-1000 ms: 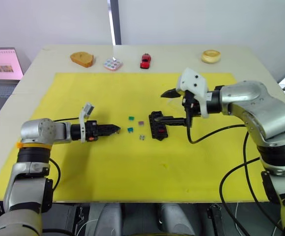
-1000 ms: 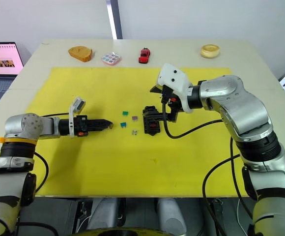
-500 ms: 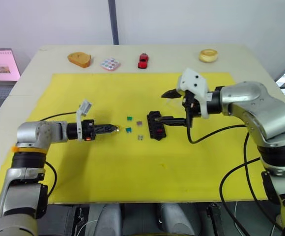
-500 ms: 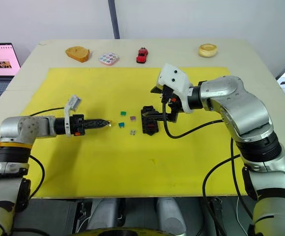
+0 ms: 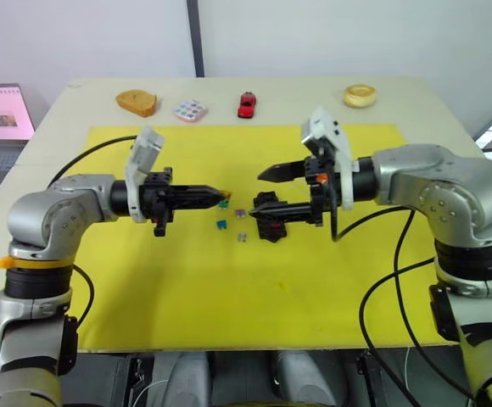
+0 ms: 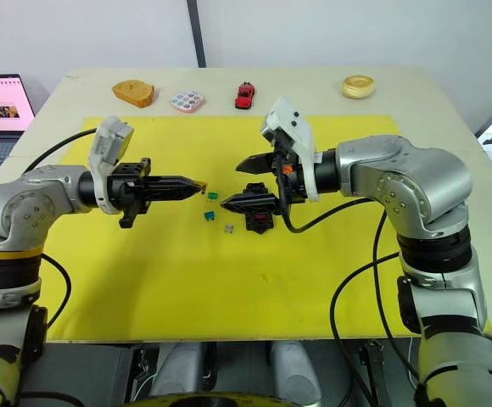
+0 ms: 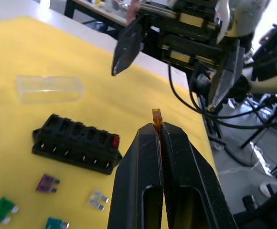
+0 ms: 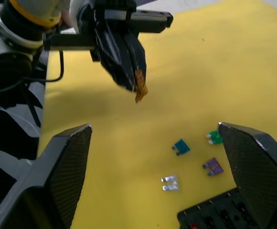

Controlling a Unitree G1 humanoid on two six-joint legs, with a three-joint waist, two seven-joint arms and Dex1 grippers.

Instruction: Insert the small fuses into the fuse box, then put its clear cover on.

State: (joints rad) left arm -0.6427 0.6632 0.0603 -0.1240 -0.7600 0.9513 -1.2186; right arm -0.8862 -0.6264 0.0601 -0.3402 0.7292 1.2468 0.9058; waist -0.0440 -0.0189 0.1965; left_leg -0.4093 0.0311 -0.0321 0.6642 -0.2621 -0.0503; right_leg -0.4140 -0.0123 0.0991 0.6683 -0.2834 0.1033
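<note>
My left gripper (image 7: pixel 160 130) is shut on a yellow-brown small fuse (image 7: pixel 156 116), held in the air above the yellow mat (image 5: pixel 144 288), just left of the fuse box (image 7: pixel 76 143). The black fuse box lies mid-mat with a red fuse (image 7: pixel 115 140) in one end slot. Green (image 8: pixel 215 137), teal (image 8: pixel 180 146), purple (image 8: pixel 213 166) and grey (image 8: pixel 169 182) fuses lie loose on the mat beside it. The clear cover (image 7: pixel 47 88) lies just beyond the box. My right gripper (image 5: pixel 267 190) is open, pointing at the left gripper, its lower finger over the box.
Along the table's far edge sit a tan wooden piece (image 5: pixel 137 102), a multicoloured tile (image 5: pixel 190 110), a red toy car (image 5: pixel 247 104) and a yellow ring (image 5: pixel 360 95). A laptop screen (image 5: pixel 0 110) stands off the table's left side.
My left gripper has risen off the mat and moved right toward the fuse box, carrying the fuse. My right gripper has swung left, so its fingers now face the left gripper.
</note>
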